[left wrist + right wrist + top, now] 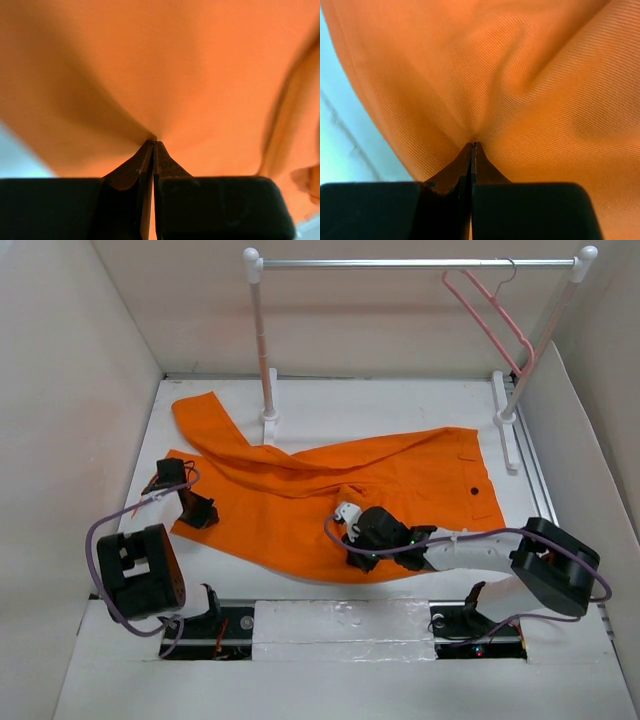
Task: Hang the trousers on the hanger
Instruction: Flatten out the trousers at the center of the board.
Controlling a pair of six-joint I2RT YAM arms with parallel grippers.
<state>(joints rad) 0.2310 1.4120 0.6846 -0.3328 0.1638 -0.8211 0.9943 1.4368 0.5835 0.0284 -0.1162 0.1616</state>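
Top external view: bright orange cloth trousers point(330, 480) lie spread in front of the white-posted metal rail point(400, 263), whose right end carries the thin pale-pink hanger point(490, 332). Left gripper point(152, 142) and right gripper point(472, 144) each pinch a fold of trouser cloth, jaws closed.

My top camera looks down from above and behind the 2 arm bases, across the table point(400, 410) to the rail point(410, 263) at the far wall. The 2 wrist cameras peer along the left gripper point(152, 144) and right gripper point(472, 145), tight against the trousers point(400, 475), the cloth all 3 views share.
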